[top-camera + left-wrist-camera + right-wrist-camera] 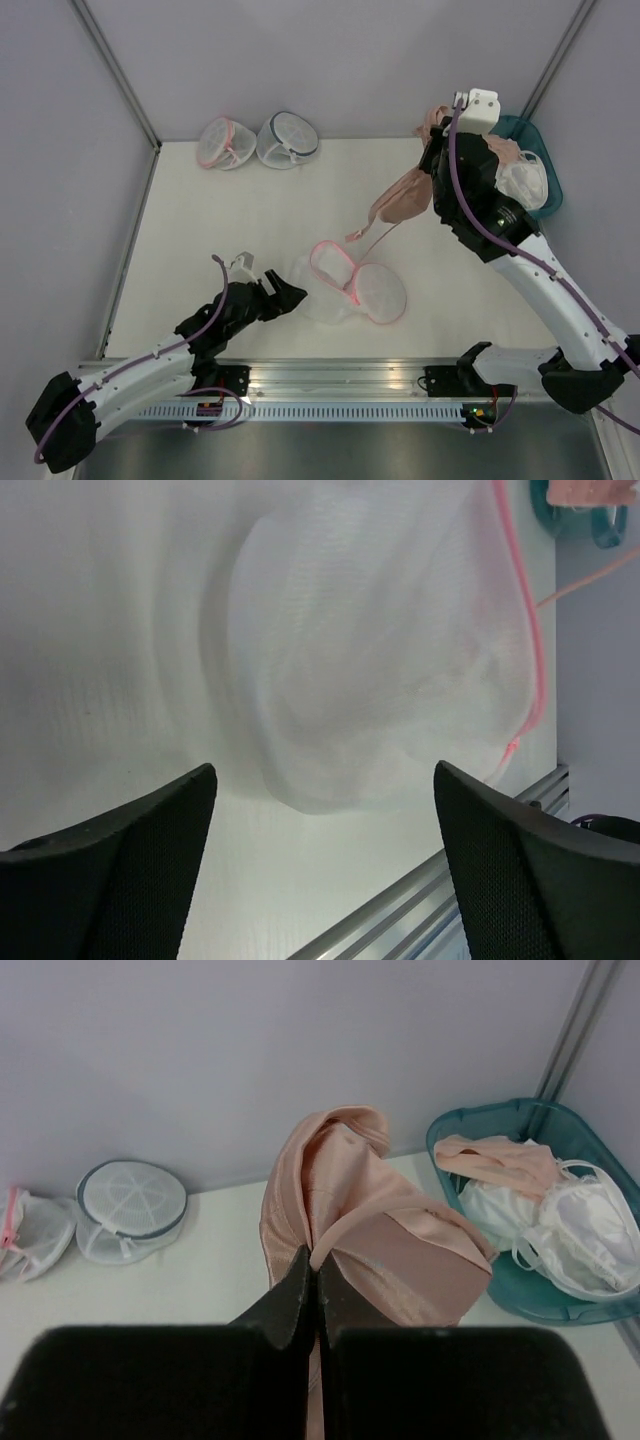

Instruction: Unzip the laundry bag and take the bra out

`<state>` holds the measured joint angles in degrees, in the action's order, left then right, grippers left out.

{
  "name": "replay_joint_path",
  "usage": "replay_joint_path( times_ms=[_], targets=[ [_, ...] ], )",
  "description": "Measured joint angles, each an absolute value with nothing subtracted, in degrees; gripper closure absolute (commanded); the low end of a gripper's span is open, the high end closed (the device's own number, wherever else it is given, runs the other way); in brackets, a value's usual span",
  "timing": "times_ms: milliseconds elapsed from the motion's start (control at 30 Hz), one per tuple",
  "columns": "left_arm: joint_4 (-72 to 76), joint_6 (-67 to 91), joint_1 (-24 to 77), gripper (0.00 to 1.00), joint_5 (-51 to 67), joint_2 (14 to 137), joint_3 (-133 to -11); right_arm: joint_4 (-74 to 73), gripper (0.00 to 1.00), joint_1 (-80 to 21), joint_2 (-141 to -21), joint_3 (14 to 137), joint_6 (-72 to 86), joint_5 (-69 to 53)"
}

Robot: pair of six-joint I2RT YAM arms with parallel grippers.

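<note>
The laundry bag [350, 285] lies unzipped in the middle of the table, its two white mesh halves spread apart along the pink zipper rim. My left gripper [285, 295] stands open just left of it, touching nothing. In the left wrist view the mesh bag [380, 650] fills the space ahead of the left gripper [322, 770]. The pale pink bra [400, 200] hangs in the air at the back right, a strap trailing down toward the bag. My right gripper [432, 155] is shut on it. In the right wrist view the right gripper [316, 1265] pinches a fold of the bra [350, 1200].
A teal basket [520, 127] at the back right holds white and peach garments; it also shows in the right wrist view [497, 1110]. A pink-trimmed mesh pouch [222, 142] and a grey-trimmed one [287, 140] lie at the back left. An aluminium rail [330, 385] runs along the near edge.
</note>
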<state>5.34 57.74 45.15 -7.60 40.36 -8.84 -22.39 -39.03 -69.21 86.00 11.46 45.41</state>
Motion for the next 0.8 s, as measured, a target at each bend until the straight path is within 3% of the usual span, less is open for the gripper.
replay_joint_path(
  times_ms=[333,600,800],
  targets=[
    [-8.8,58.2,45.1,0.01,-7.5,26.5,-14.2,-21.9,1.0,-18.3,-80.9,91.4,12.8,31.8],
    [-13.9,58.2,45.1,0.01,-7.4,22.9,-17.5,-22.3,0.99,-13.4,-85.7,98.2,12.6,28.8],
    [-16.9,58.1,45.1,0.0,-7.4,22.0,-19.6,-21.9,0.99,-7.7,-92.8,110.9,12.3,28.9]
  ],
)
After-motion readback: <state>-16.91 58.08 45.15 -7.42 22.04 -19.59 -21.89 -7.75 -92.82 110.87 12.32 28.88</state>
